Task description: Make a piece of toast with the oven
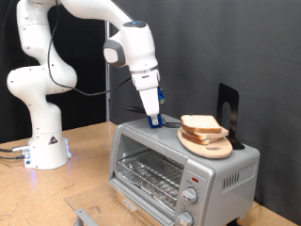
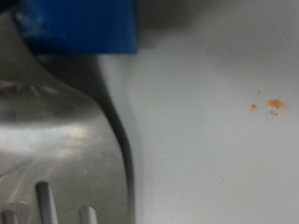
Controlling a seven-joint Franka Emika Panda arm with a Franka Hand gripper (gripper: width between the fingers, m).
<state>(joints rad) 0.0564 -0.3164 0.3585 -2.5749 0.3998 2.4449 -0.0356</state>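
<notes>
**Entry: bread, toaster oven and my gripper, as they stand**

Item one: the flat, squarish slice of pale bread with a tan crust [image 1: 199, 123]. It lies face-up on a round wooden board [image 1: 209, 143], which sits on the roof of the oven towards the exterior view's right. I judge it light, soft and easily crushed or torn; best taken by opposite crust edges, gently. It lies flat, with no clear long axis; its broad face points up.

Item two: the small boxy silver toaster oven with a glass door [image 1: 183, 168], standing on the wooden surface [image 1: 85, 160]. Door open, wire rack visible inside, two round knobs at the front right.

Item three: my gripper [image 1: 153, 121], blue-tipped, pointing down with its tips at the oven's roof, just beside the board and apart from the bread. I hold nothing visible. Whether my fingers are spread or pressed together I cannot tell; the wrist view shows only blurred blue and grey metal.
</notes>
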